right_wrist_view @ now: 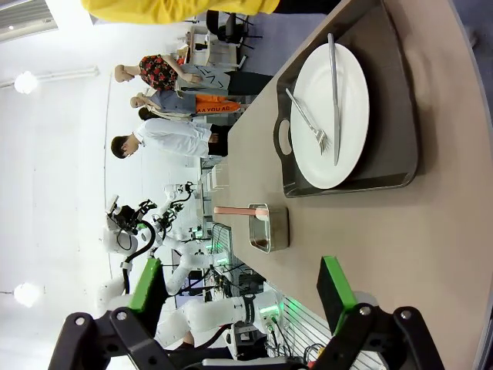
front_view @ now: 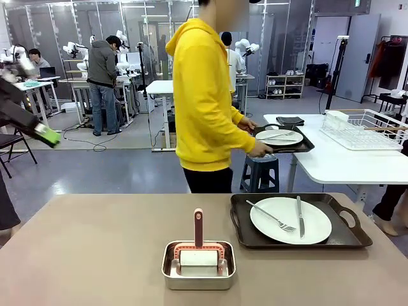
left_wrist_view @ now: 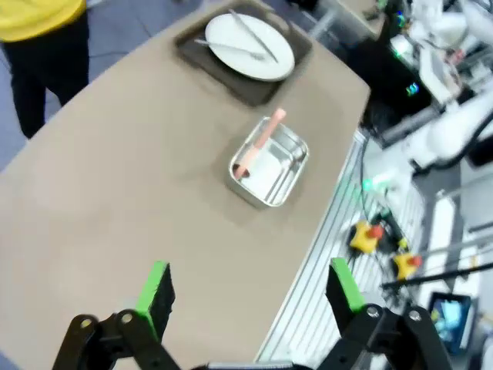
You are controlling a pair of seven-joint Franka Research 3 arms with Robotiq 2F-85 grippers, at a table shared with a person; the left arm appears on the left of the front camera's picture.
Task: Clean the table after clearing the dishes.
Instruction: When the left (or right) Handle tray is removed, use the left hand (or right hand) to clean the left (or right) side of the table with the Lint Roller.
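The tan table [front_view: 95, 255] carries a black tray [front_view: 347, 236] with a white plate [front_view: 319, 223], a fork [front_view: 271, 215] and a knife [front_view: 299, 217]. Beyond the table a person in a yellow hoodie holds a second tray [front_view: 306, 145] with a plate [front_view: 280, 137] and cutlery beside a white side table. My left gripper [left_wrist_view: 250, 297] hangs open high over the table's edge, and it also appears, blurred, as the left gripper [front_view: 44, 132] at the far left. My right gripper [right_wrist_view: 240, 285] is open and empty, away from the plate [right_wrist_view: 331, 116].
A small steel pan [front_view: 198, 271] holding a pink-handled wiper [front_view: 198, 233] sits at the table's front middle, seen too as the pan [left_wrist_view: 268, 162] and the pan [right_wrist_view: 269, 227]. A white dish rack [front_view: 366, 127] stands on the side table at right.
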